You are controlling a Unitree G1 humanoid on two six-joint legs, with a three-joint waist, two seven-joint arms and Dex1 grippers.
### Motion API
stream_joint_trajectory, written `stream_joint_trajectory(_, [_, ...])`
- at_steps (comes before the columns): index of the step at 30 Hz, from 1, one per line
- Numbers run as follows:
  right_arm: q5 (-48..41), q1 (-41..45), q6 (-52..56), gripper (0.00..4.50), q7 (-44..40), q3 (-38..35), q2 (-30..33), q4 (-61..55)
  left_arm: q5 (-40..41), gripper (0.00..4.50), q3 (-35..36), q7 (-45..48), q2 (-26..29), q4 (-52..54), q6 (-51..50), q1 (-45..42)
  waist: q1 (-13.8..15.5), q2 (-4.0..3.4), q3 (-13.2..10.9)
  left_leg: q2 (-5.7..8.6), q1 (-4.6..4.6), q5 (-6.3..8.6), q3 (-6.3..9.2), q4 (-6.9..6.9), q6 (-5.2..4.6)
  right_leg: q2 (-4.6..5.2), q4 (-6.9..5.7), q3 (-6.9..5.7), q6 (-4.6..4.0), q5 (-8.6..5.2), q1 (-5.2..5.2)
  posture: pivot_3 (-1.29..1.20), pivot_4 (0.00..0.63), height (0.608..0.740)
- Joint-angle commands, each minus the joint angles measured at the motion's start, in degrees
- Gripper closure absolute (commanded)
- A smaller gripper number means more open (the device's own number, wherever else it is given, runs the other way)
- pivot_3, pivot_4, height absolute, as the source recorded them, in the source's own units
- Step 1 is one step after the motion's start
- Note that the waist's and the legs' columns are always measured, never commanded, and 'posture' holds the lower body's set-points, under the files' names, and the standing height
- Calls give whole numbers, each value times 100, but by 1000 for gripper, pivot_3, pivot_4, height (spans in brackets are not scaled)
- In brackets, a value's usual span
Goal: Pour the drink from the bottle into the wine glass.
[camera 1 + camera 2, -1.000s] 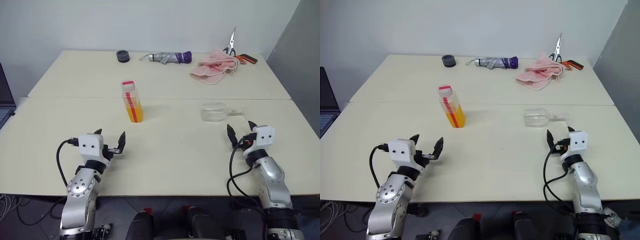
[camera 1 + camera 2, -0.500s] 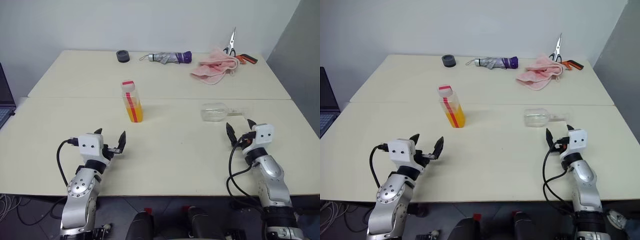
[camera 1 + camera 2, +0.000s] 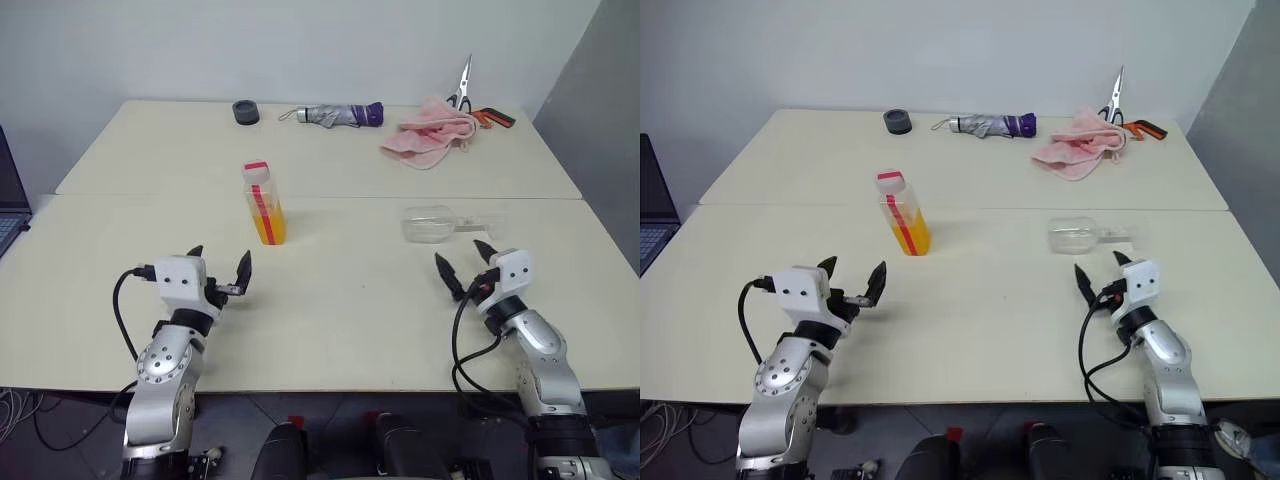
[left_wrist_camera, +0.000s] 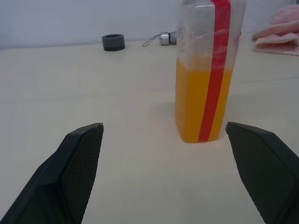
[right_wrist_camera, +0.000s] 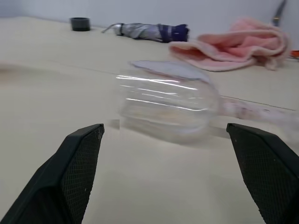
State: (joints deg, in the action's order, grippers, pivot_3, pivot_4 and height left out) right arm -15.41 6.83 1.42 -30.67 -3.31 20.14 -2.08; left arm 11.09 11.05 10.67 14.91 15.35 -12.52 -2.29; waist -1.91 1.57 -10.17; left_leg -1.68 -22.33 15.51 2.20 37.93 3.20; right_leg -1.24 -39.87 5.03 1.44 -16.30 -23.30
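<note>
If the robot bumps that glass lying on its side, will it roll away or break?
The wine glass lies on its side on the table, so its round bowl would probably roll, likely curving around its foot. It looks thin and clear, so it may crack if squeezed hard. It looks empty, probably light.

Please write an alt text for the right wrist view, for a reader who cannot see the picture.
A clear wine glass lies on its side on a pale table, just beyond the open right gripper, whose two black fingers stand apart and hold nothing. Farther back lie a pink towel, a folded umbrella and a small dark ring.
</note>
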Motion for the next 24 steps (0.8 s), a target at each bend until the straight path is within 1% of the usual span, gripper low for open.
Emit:
stream_joint_trajectory(1, [-399,90,597,0,-645,335,306,-953,-136,28,-152,-189,-62,239,-226,-246,0,0,0,0,0,0,2,1,0,0,0,-2,1,-1,1,0,150,740])
stream_joint_trajectory(5, [-698,340,1258,0,-978,504,609,-1447,-165,28,-340,-212,-177,152,-308,-519,7,2,0,2,-1,0,7,2,0,0,3,-7,1,0,4,0,150,740])
stream_joint_trajectory(9, [-770,558,1611,0,-1076,550,743,-1623,-196,28,-430,-271,-235,34,-406,-785,7,3,-1,3,-2,0,10,2,0,0,4,-9,1,0,5,0,150,740])
stream_joint_trajectory(12, [-797,676,1830,0,-1001,493,700,-1622,-245,28,-451,-339,-252,-41,-462,-988,7,4,-1,3,-2,0,10,2,0,0,5,-9,0,1,5,0,150,740])
stream_joint_trajectory(15, [-804,719,1811,0,-954,420,592,-1496,-305,28,-462,-431,-279,-187,-580,-1274,9,4,-1,3,-3,0,10,2,0,0,6,-9,-1,1,5,0,150,740])
stream_joint_trajectory(24, [-900,793,1930,0,-1096,494,525,-1575,-371,28,-480,-502,-396,-703,-536,-1745,9,4,-2,4,-6,0,14,3,1,1,9,-13,-2,2,5,0,150,740])
